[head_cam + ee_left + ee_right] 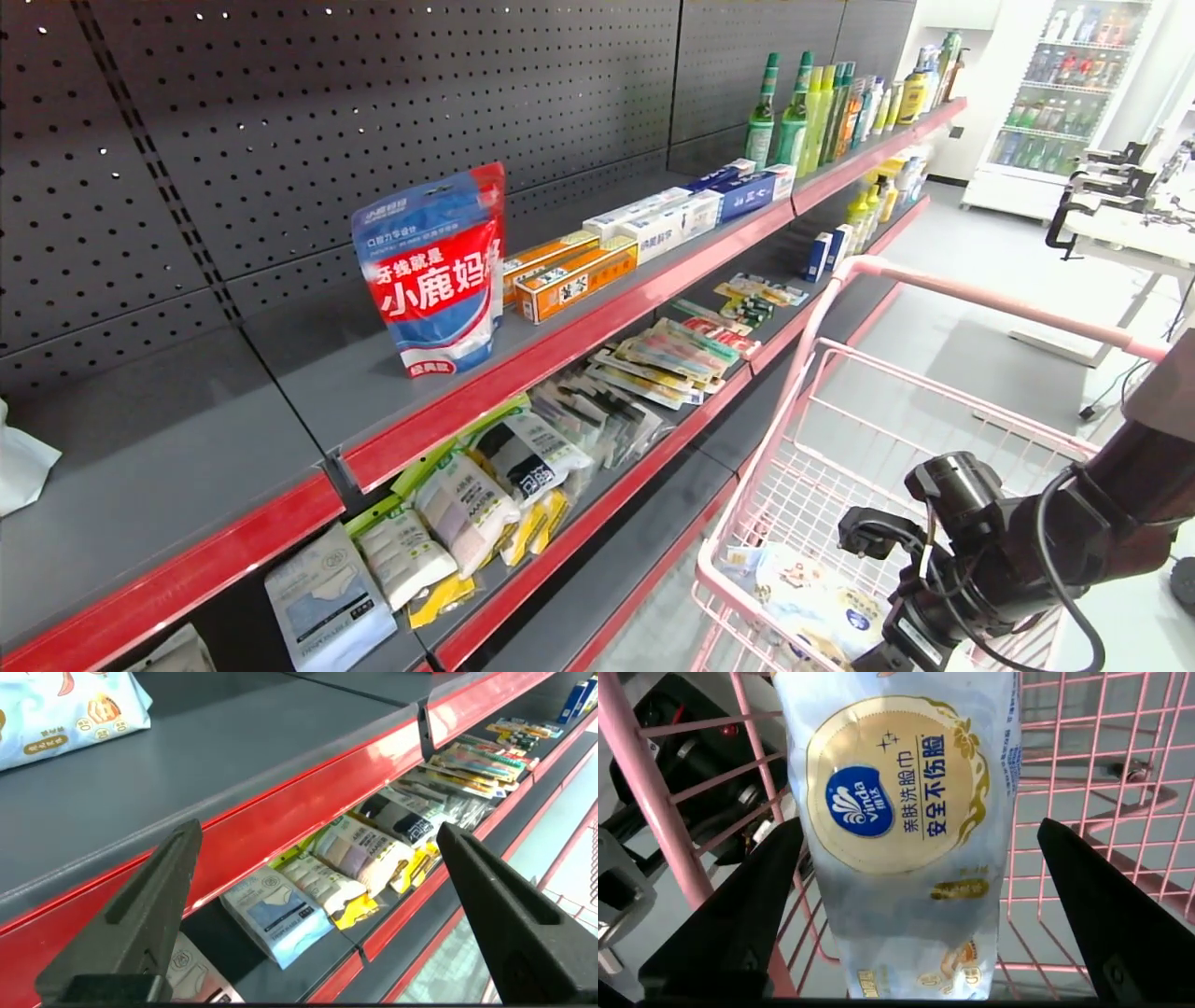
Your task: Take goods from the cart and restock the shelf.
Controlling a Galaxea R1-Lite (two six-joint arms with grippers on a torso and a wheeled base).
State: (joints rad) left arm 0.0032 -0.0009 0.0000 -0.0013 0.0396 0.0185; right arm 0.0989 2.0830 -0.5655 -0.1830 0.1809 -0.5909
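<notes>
A pink wire cart [840, 392] stands at the lower right, in front of the red-edged shelf [560, 345]. In it lies a pale blue pack of wipes [808, 597] with a gold oval label. My right arm [971, 560] hangs down into the cart. My right gripper [915, 915] is open just above the pack of wipes [906, 831], with one finger on each side of it and not touching it. My left gripper [318, 924] is open and holds nothing, in front of the shelf's red front edge [308, 803].
A blue and red bag [434, 271] stands upright on the top shelf, with orange boxes [569, 275] and white boxes [663, 219] beside it. A white pack [56, 709] lies on the shelf's left end. The lower shelf holds pouches [467, 504] and toothbrushes [672, 359].
</notes>
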